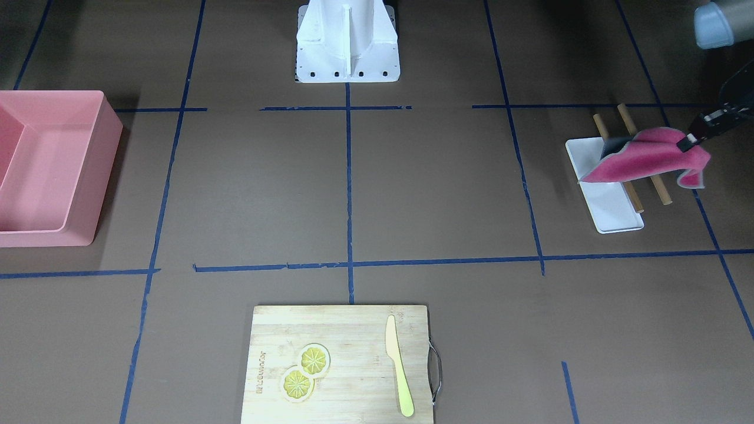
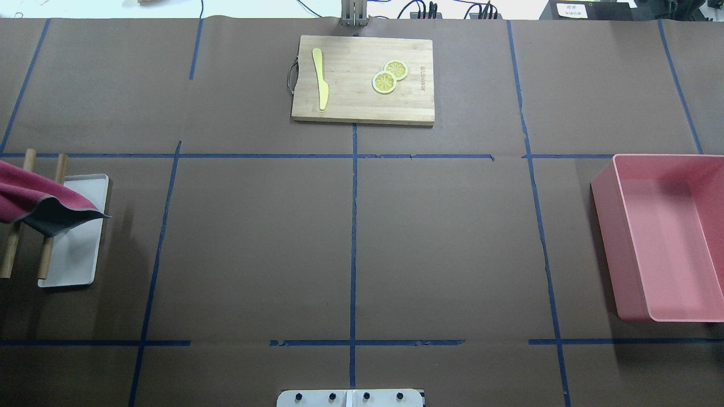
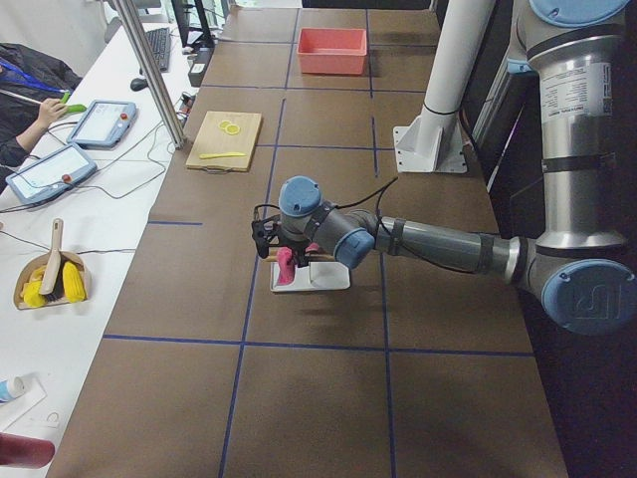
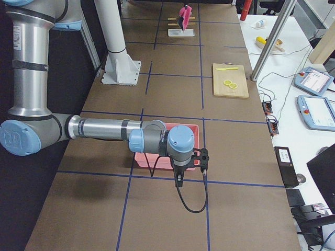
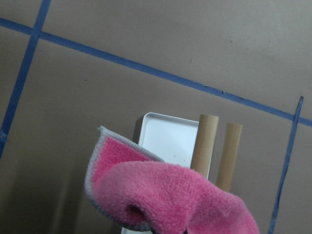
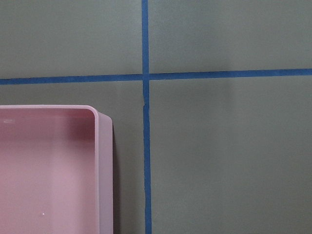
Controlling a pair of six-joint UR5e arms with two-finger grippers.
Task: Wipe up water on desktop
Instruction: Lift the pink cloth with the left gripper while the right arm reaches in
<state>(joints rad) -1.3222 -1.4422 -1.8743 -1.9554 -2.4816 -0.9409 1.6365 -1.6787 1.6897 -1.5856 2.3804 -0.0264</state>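
Observation:
The desktop (image 1: 436, 188) is a matte dark-brown surface with a blue tape grid; I make out no water on it. My left gripper (image 1: 687, 141) is shut on a pink cloth (image 1: 645, 159) with a grey back. It holds the cloth in the air above a small white tray (image 1: 612, 209) and two wooden rods (image 1: 660, 188). The cloth also shows in the overhead view (image 2: 28, 198) and the left wrist view (image 5: 165, 200). My right gripper (image 4: 191, 175) hangs beside the pink bin and shows only in the exterior right view; it is open.
A pink bin (image 2: 662, 237) stands on my right side, and its corner shows in the right wrist view (image 6: 48, 170). A bamboo cutting board (image 2: 362, 96) at the far middle carries a yellow knife (image 2: 320, 79) and two lemon slices (image 2: 389, 76). The white robot base (image 1: 347, 41) stands at the middle of the table's near edge.

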